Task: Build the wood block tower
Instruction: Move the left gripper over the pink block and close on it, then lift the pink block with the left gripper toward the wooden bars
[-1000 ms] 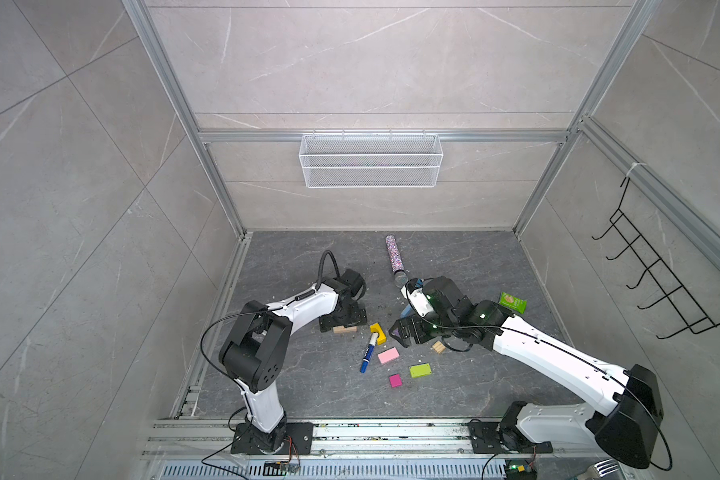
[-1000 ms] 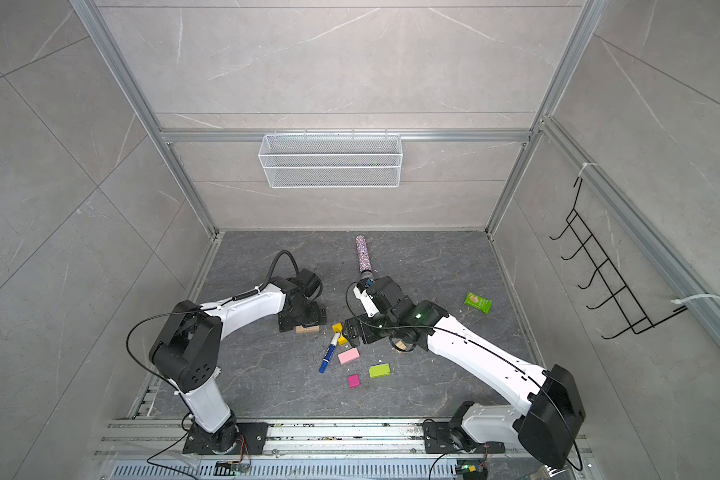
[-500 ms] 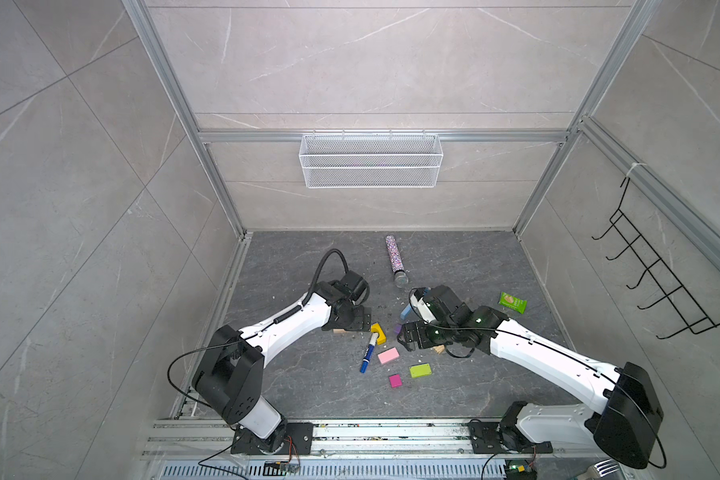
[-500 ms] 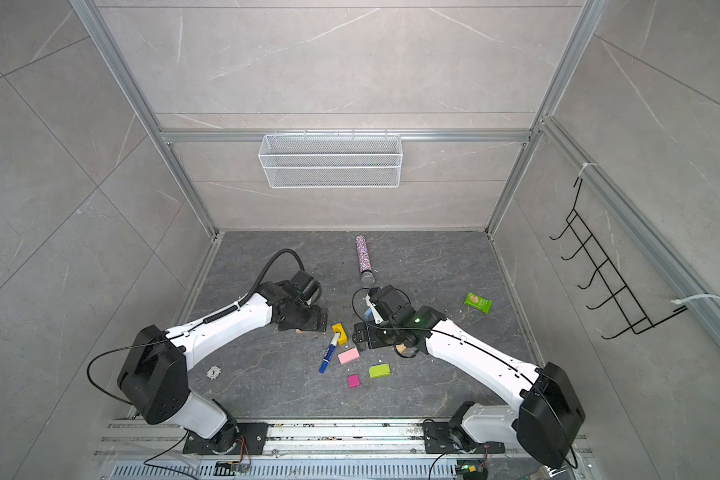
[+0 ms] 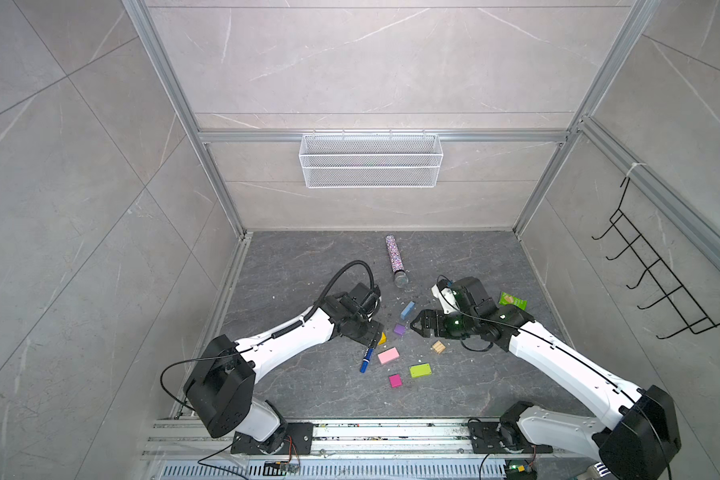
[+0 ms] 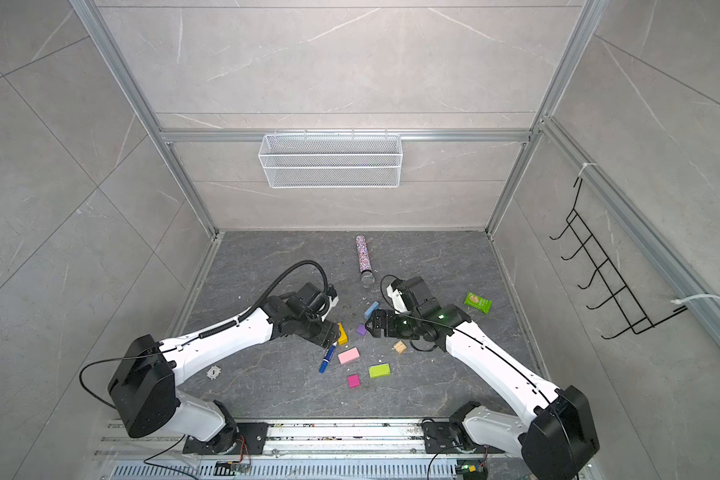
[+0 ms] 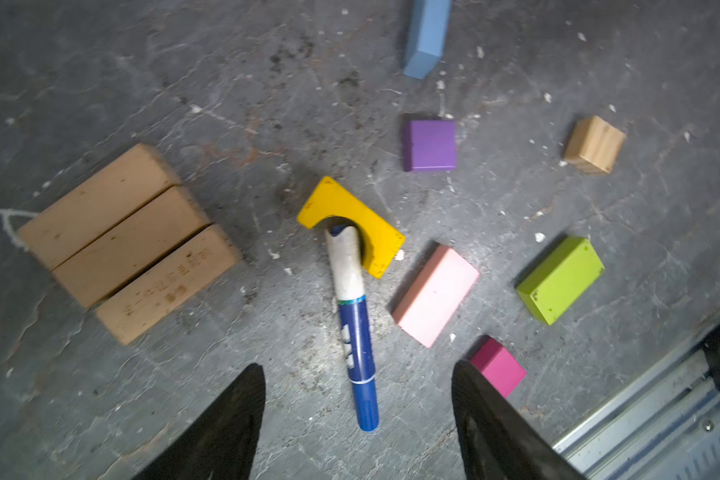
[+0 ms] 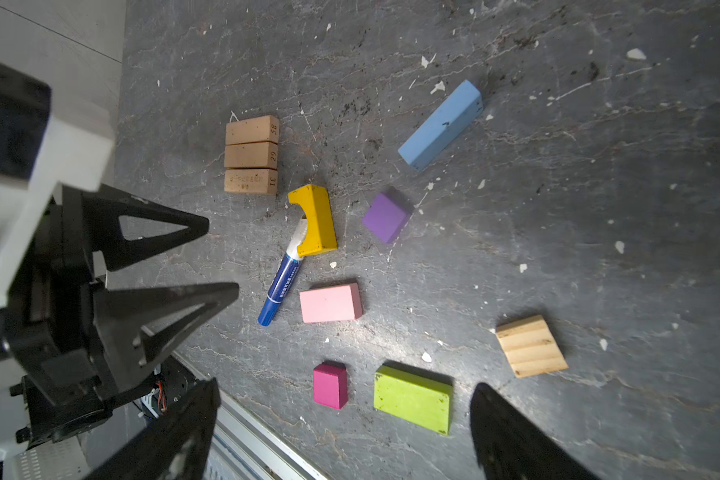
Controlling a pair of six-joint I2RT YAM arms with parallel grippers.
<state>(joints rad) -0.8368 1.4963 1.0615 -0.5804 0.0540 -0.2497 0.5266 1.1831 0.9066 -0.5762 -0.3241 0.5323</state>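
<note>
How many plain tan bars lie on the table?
3, flat and touching in one row: the engraved bar nearest the yellow arch, the middle bar, the outer bar. None seems hidden.

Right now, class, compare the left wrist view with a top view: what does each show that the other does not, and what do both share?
Only the left wrist view: three tan bars lying side by side, touching, hidden under the left arm in a top view. Only a top view: the glittery tube, the green packet, the wire basket. Both: the yellow arch with the marker end in its hollow, and the pink, lime-green, magenta, purple, light-blue blocks and tan cube.
</note>
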